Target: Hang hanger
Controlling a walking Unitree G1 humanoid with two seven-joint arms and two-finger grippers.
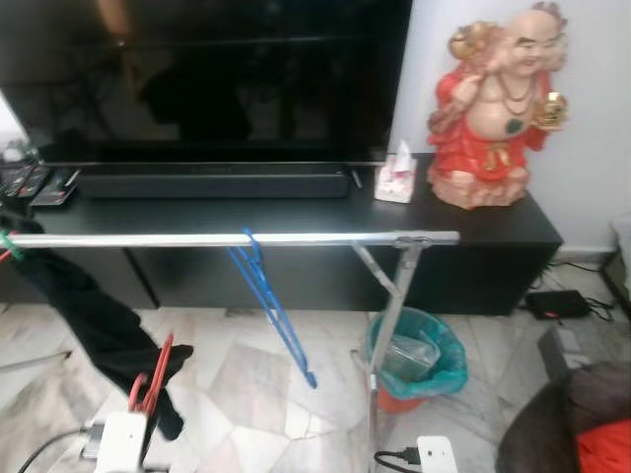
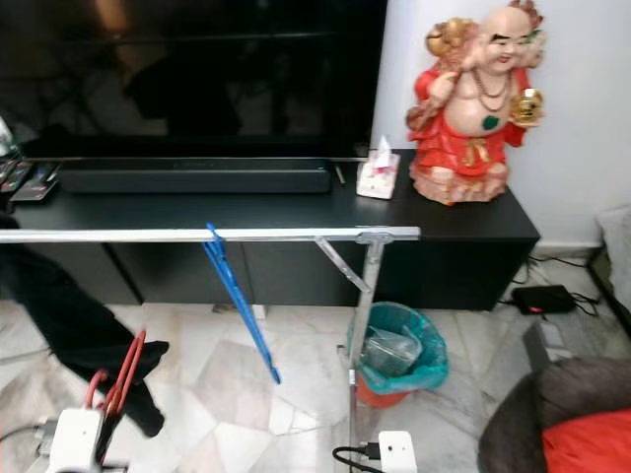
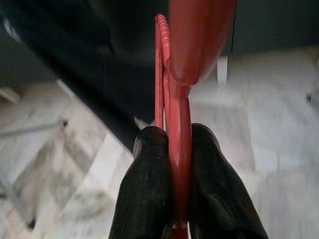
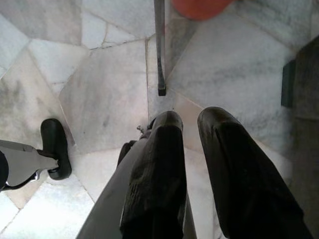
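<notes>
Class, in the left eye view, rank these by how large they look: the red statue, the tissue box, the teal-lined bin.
1. Red statue, largest.
2. Teal-lined bin; it stands nearer the camera, so its rank against the statue is unsure.
3. Tissue box, smallest.

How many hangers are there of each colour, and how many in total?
Blue hanger, hooked on the rail: 1
Red hanger, pinched between the left gripper fingers: 1
Green hanger, on the rail at the far left: 1
Total: at least 3
</notes>
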